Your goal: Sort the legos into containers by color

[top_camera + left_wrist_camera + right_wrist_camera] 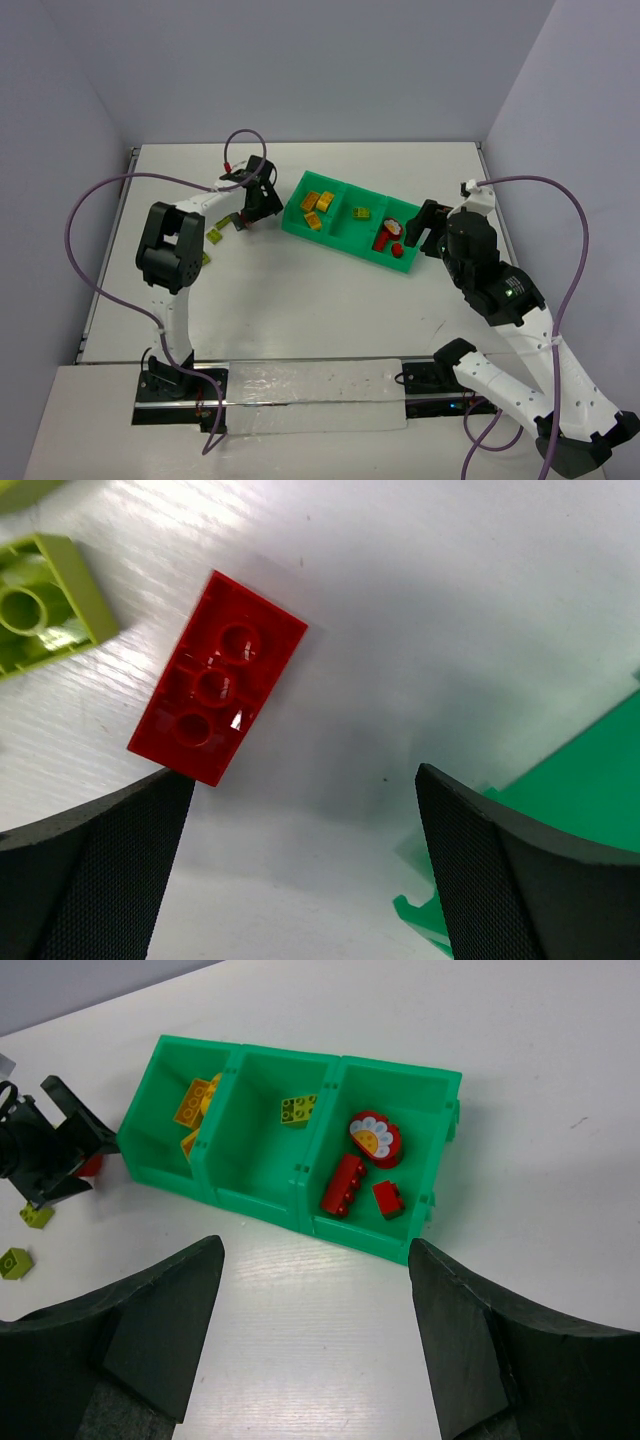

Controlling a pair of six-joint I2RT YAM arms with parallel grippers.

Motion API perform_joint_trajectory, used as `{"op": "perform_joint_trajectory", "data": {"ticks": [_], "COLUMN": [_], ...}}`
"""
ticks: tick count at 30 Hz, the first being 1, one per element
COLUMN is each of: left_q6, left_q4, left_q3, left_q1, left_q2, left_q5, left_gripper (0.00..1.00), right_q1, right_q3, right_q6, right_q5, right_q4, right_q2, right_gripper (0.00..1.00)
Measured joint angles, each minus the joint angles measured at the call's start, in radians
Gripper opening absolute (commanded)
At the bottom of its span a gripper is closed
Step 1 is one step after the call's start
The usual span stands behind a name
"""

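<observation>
Left gripper (305,777) spread wide, holding nothing, low over the table. In its wrist view: olive brick (45,605) far left, red brick (217,677) hollow side up on the table just beside the left finger, tray (255,1200) corner at right. Tray, left to right: yellow bricks (197,1100); one olive piece (298,1109); red round piece (375,1138) plus two red bricks (343,1184). Right gripper (315,1248) also spread, empty, near the tray's red end.
</observation>
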State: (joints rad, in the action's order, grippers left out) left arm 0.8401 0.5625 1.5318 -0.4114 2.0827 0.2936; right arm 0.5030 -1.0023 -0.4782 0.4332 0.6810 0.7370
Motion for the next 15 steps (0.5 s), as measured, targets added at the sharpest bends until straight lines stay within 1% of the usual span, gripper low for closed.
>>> {"op": "perform_joint_trajectory", "data": {"ticks": [8, 15], "left_q6": [-0.141, -0.258], "left_q4": [0.005, 0.004], "left_q3": [0.000, -0.003], "left_q1": [0.002, 0.002], "left_q2": [-0.011, -0.011], "left_q5": [0.064, 0.069], "left_gripper": [0.99, 0.99], "right_q1": [0.000, 0.000], "right_q3": [0.000, 0.000], "right_q6": [0.000, 0.000], "right_q5": [0.000, 0.000], "right_q4": [0.000, 0.000], "right_q2": [-0.002, -0.001], "right_gripper": [0.82, 0.82]}}
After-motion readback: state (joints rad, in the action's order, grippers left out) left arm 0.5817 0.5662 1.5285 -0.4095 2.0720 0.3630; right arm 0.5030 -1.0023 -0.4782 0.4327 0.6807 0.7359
